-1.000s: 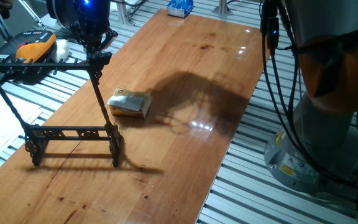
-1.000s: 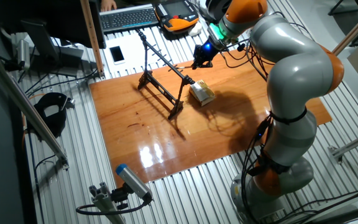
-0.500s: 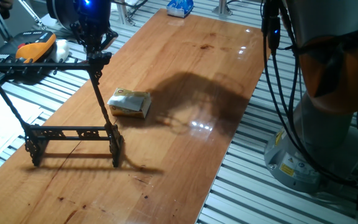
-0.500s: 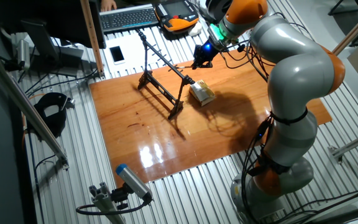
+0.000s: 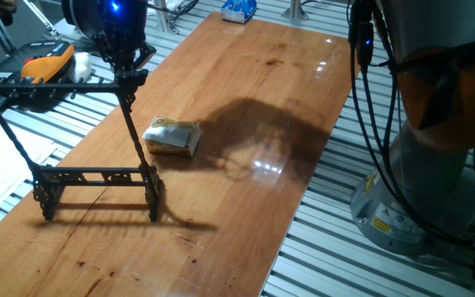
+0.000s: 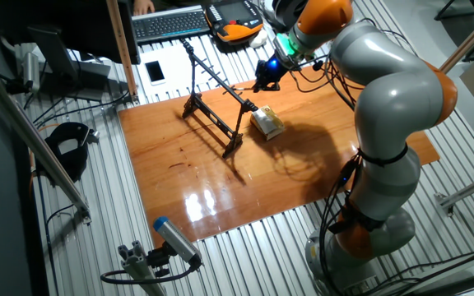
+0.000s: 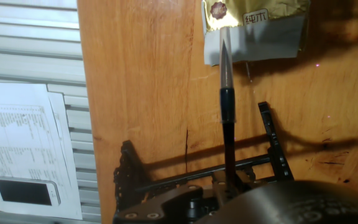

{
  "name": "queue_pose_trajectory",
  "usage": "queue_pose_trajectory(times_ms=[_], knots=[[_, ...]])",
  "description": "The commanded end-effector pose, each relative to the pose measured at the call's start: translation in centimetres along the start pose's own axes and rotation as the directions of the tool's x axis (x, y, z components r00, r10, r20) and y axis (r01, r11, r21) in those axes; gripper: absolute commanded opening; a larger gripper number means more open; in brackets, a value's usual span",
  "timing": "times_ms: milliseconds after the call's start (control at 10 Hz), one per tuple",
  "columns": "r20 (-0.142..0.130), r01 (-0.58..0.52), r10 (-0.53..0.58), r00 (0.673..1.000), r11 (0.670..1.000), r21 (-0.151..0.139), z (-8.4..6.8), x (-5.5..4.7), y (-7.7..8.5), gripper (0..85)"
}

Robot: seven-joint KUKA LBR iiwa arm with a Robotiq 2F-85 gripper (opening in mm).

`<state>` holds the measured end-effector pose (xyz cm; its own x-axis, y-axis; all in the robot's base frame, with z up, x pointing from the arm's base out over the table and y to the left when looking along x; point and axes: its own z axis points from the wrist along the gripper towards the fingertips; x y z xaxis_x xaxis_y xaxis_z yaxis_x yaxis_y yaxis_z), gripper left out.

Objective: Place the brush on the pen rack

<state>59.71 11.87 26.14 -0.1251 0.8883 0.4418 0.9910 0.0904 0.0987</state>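
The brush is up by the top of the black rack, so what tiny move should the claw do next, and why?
Probably ease down a little, then let go. The claw hovers right at the pen rack top corner, and the hand view shows the brush pointing out over it, so it seems nearly in place.

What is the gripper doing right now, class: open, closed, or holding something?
Gripper: closed on the brush, which points along the fingers above the pen rack.
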Motion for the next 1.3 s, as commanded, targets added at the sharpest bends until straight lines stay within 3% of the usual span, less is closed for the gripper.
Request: queue_pose_trajectory(times_ms=[0,400,1200], knots=[[0.003,0.0,0.0,1.0,1.0,-0.003,0.2,0.1,-0.1,0.0],[0.018,-0.002,0.002,1.0,1.0,-0.015,1.2,0.6,-0.4,0.0],[0.027,-0.007,0.008,1.0,1.0,-0.028,1.5,0.5,-0.2,0.0]])
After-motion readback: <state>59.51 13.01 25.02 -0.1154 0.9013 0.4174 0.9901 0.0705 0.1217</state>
